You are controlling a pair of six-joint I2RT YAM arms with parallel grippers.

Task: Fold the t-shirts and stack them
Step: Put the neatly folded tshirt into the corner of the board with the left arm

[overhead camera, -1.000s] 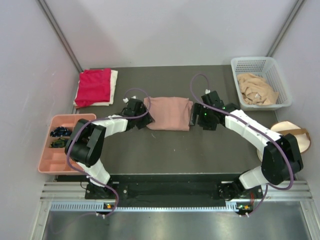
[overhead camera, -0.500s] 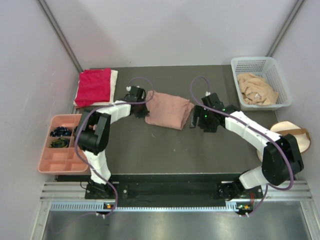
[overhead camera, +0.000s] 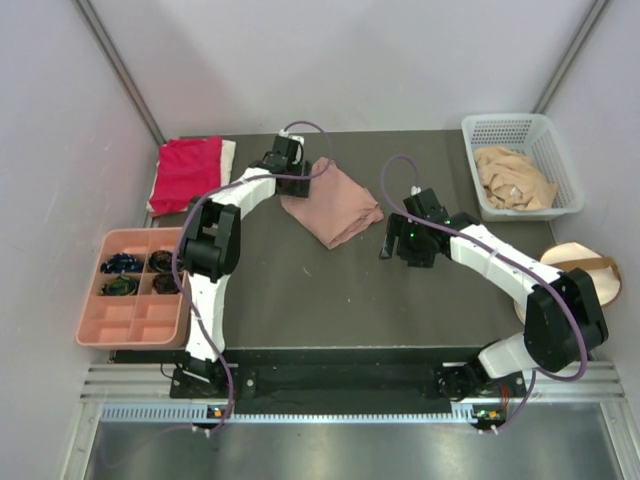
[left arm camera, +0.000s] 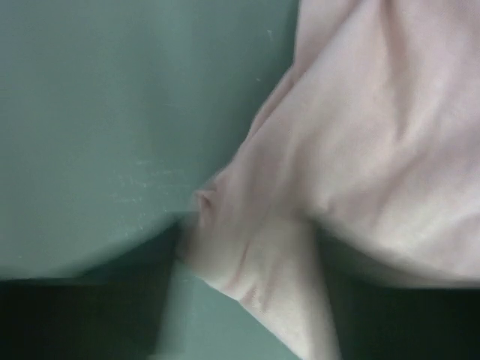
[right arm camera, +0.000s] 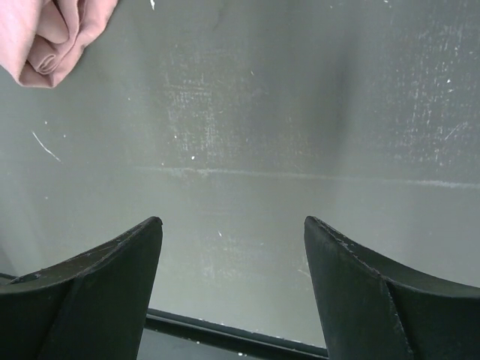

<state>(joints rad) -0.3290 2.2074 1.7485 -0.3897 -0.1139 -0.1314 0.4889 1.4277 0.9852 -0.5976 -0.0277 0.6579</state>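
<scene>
The right hand [right arm camera: 232, 221] hangs low over the dark table [overhead camera: 300, 290], its fingers spread wide with nothing between them, near the right corner of the dusty-pink t-shirt [overhead camera: 333, 203]. This folded shirt lies slantwise in the middle of the table with the left hand [overhead camera: 292, 180] at its far left corner, and that hand is opening to let go of the cloth. Behind, a red t-shirt [overhead camera: 187, 172] lies on a white t-shirt [overhead camera: 229, 160] at far left, and a tan t-shirt [overhead camera: 512, 180] sits in the white basket [overhead camera: 560, 135] at far right.
</scene>
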